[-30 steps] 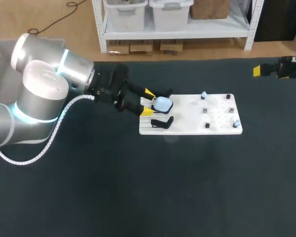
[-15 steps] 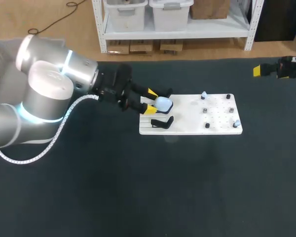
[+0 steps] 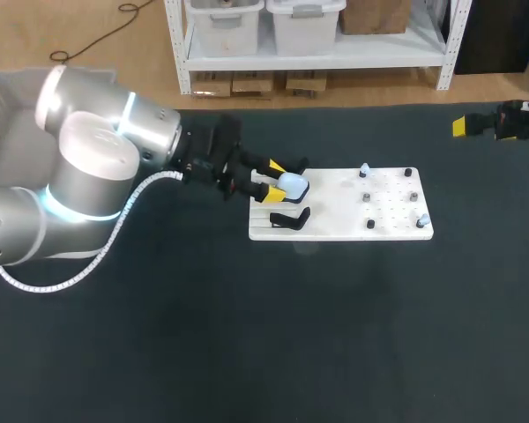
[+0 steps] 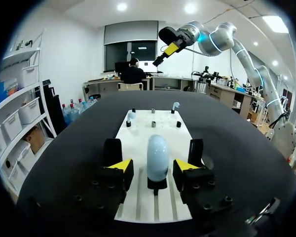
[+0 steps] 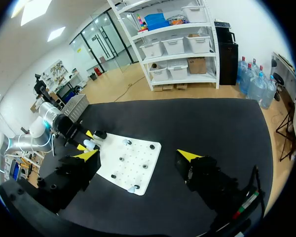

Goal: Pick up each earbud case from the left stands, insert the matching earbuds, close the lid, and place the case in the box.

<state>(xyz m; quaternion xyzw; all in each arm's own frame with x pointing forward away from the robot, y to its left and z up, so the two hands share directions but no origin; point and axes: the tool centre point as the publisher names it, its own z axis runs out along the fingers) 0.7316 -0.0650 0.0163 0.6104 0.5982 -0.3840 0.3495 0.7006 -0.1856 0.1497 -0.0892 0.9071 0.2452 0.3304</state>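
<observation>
My left gripper (image 4: 154,166) stands open astride the pale earbud case (image 4: 157,157), which is upright on its black stand (image 4: 157,183) at the white board's (image 4: 138,133) near end. Neither finger seems to touch it. I'd centre, close gently on its 2 flanks, then lift straight up. My right gripper (image 5: 138,155) hangs open and empty, well apart.

Right gripper (image 5: 139,157) hangs high over the black table (image 5: 212,123), its yellow-tipped fingers spread wide with nothing between them. Below and ahead lies the white board (image 5: 108,170), dotted with dark pegs (image 5: 144,166). One pale earbud (image 5: 133,188) stands at the board's nearer edge, another (image 5: 124,141) on the far side. At the board's far end, the left arm (image 5: 39,129) reaches in, and the left gripper (image 5: 85,140) has a yellow tip either side of a pale case (image 5: 91,144). Too small from here to tell whether they touch it.
</observation>
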